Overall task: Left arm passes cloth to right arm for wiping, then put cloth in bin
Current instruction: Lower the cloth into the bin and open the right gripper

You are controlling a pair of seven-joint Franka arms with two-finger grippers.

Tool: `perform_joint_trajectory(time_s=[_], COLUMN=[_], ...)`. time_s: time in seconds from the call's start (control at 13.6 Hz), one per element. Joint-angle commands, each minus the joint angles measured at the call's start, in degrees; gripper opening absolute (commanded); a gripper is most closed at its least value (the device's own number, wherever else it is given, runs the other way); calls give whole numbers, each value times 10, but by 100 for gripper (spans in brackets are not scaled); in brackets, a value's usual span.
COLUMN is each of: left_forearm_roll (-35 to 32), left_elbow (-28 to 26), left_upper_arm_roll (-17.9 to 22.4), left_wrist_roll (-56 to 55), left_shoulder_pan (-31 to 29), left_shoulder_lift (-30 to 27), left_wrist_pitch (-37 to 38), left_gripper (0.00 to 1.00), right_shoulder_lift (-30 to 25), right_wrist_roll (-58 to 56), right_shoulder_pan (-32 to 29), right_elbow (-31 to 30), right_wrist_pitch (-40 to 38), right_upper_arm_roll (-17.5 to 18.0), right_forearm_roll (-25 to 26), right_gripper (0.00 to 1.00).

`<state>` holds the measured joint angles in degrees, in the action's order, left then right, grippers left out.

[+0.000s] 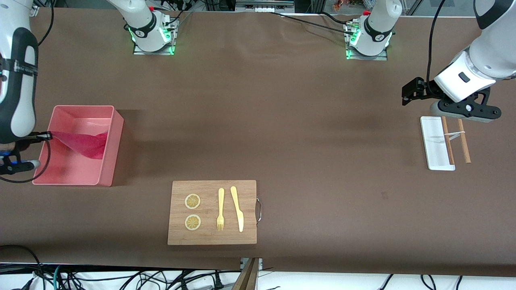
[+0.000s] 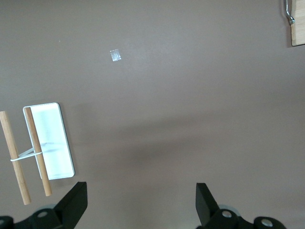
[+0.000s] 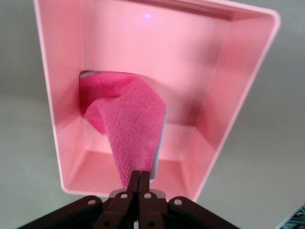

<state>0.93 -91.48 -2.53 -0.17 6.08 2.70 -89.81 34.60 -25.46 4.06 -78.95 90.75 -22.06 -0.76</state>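
Right now the right gripper hangs over the bin, jaws pressed together on one corner of the cloth. Cloth is magenta-pink, fuzzy pile, with a thin pale grey edge showing along one side in the right wrist view. It drapes down from the pinched corner in a narrow strip that widens, and its lower end lies bunched and folded against the bin's wall on the floor of the tub. Bin is salmon-pink, rectangular, low-walled, glossy inside, sitting at the right arm's end of the table.

Left gripper waits up in the air near the white tray at the left arm's end of the table, jaws spread wide and holding nothing; both black fingertips show in the left wrist view with bare brown table between them. Two wooden sticks joined by a white band lie across the tray's edge.

Wooden cutting board lies nearer the front camera, carrying two lemon slices, a yellow fork and a yellow knife.
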Motion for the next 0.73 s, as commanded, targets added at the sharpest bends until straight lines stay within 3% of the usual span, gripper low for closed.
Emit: perform_joint_trajectory(time_s=[0.0,0.44,0.51,0.59,0.66], left_forearm_roll=[7,7,7,7,7], left_elbow=[10,10,10,10,10], left_upper_arm_roll=[-6,-12,-12,-12,-12], left_wrist_roll=[-16,-16,-16,-16,-16], left_shoulder_pan=[0,-1,-1,-1,-1], left_shoulder_lift=[2,-4,-4,-4,-4], left_wrist_pitch=[6,14,14,14,14], left_gripper=[100,100,100,100,100], right_shoulder_lift=[17,25,25,21,11], right_wrist_roll=[28,28,28,28,24], right_shoulder_pan=[3,2,2,2,2], right_elbow=[-23,-98,-101,-100,-97], right_wrist_pitch=[42,173,177,170,167], right_upper_arm_roll=[8,15,15,15,15], right_forearm_roll=[-12,-23,-26,-29,-30], right_gripper=[0,0,57,100,100])
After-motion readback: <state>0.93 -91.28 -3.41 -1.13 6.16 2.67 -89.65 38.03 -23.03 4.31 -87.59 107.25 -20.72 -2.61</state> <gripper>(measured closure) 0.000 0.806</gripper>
